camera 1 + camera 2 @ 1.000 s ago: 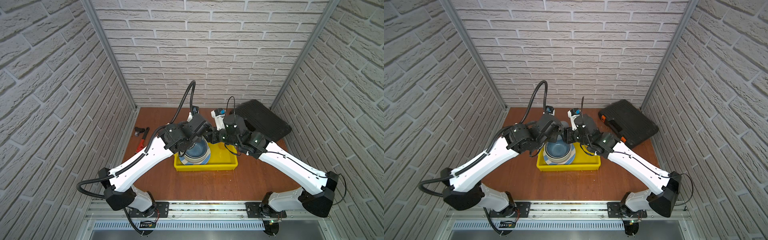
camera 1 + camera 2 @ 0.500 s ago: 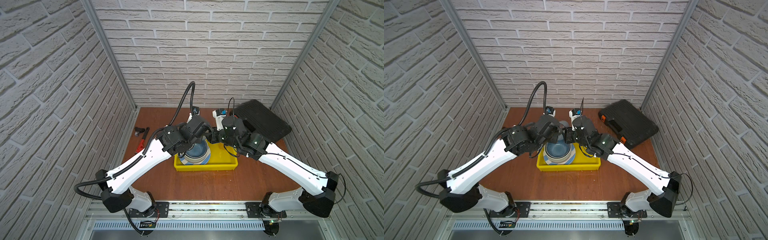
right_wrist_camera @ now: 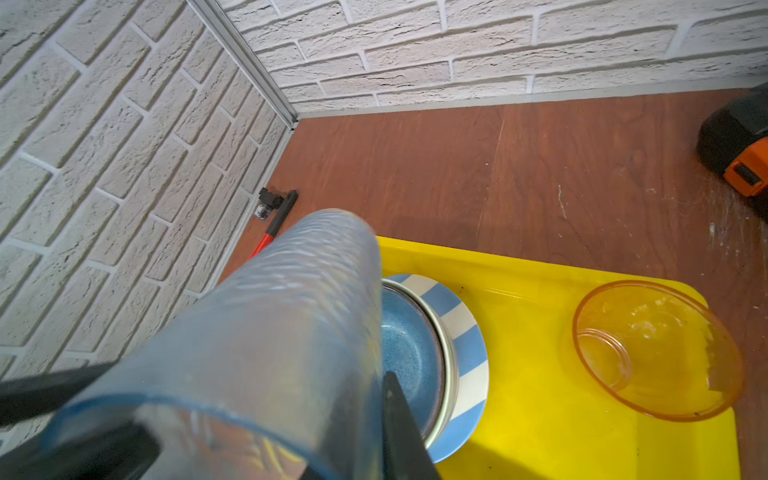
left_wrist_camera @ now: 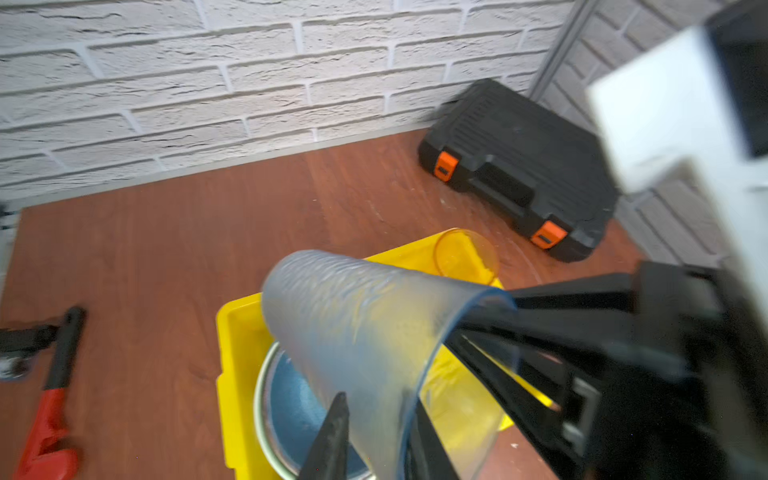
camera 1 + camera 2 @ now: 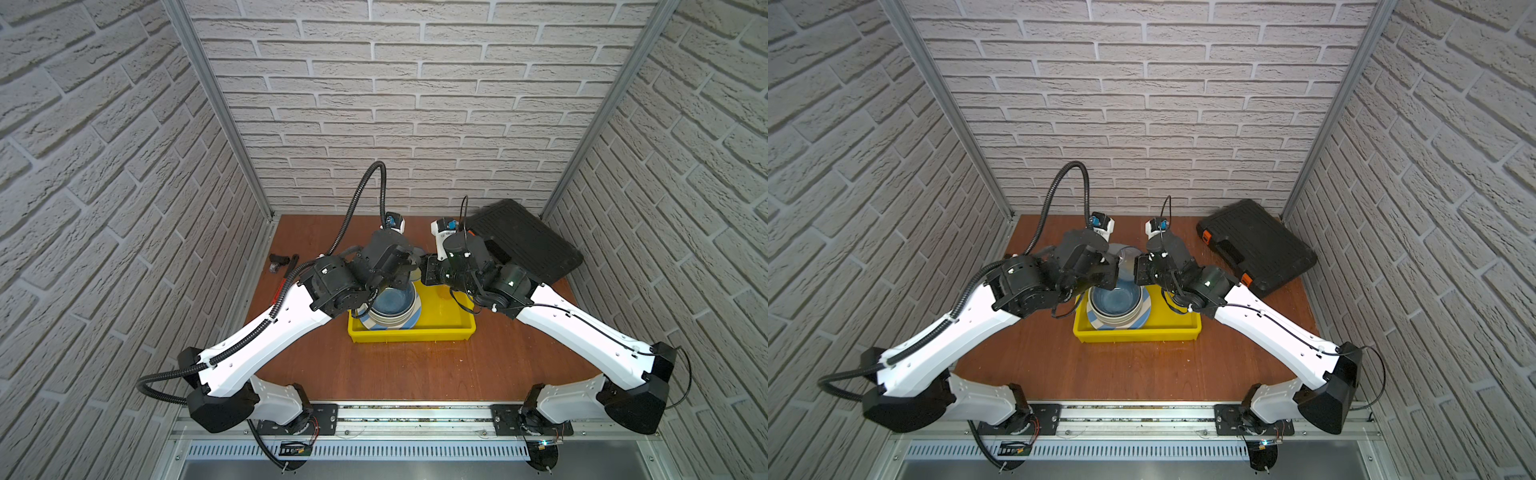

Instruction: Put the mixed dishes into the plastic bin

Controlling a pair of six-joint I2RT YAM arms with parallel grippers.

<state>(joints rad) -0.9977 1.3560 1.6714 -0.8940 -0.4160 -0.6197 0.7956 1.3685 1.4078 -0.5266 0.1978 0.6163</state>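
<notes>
Left wrist view is showing a red and black pipe wrench (image 4: 48,428) lying at the far left of the brown worktop (image 5: 415,374), well apart from the yellow plastic bin (image 5: 411,334). Next along, the left hand (image 4: 376,419) is reaching over the bin's left end. Its fingers (image 4: 332,436) are sitting one outside and one inside the wall of a ribbed clear tumbler (image 4: 353,332), with a gap showing between them. Whether they are pressing on that wall is not possible to tell.

The ribbed clear tumbler is hanging in the air above the bin's left end. It is tipping well over, its mouth facing the two hands and its closed end pointing away from them. Beneath it, inside the bin, a blue bowl (image 5: 1116,300) is nesting in a pale bowl (image 3: 451,361), and both are sitting on a blue-white striped plate (image 3: 465,332).

From the other side the right hand (image 4: 482,316) is meeting the ribbed clear tumbler's mouth, its fingers drawn together and pinching the rim. Further right, a smooth clear tumbler (image 3: 656,353), looking amber against the yellow, is resting in the bin's right half, apart from the plate. At the far right a black case (image 5: 1258,245) with orange latches (image 4: 444,166) is lying on the worktop near the back corner, outside the bin.
</notes>
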